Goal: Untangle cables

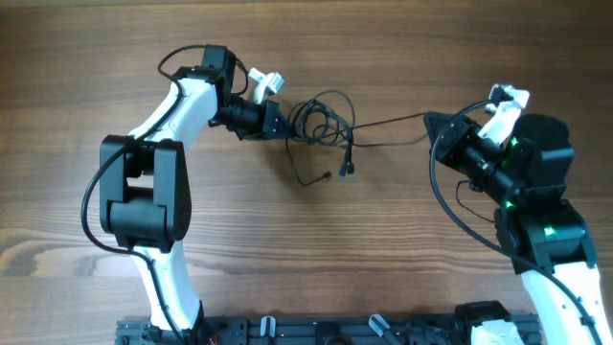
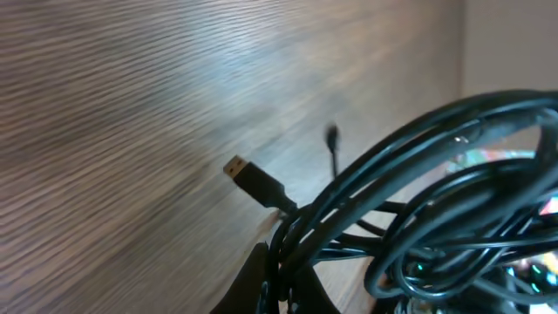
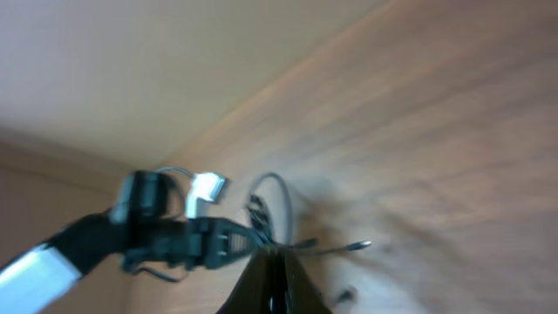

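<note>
The cables (image 1: 321, 117) are thin black cords bunched in a loose tangle at the table's centre back, with two plug ends (image 1: 349, 169) trailing toward the front. My left gripper (image 1: 281, 120) is at the tangle's left edge. In the left wrist view it (image 2: 281, 283) is shut on several strands of the cables (image 2: 418, 201), and a gold-tipped USB plug (image 2: 251, 179) sticks out past them. One strand (image 1: 393, 120) runs taut to the right, to my right gripper (image 1: 430, 125). In the right wrist view that gripper (image 3: 275, 277) is shut on this thin cable (image 3: 336, 248).
Bare wooden tabletop (image 1: 306, 249) lies all around the tangle. The thicker black robot cables loop beside each arm (image 1: 450, 206). The left arm (image 3: 166, 237) faces the right wrist camera across the table.
</note>
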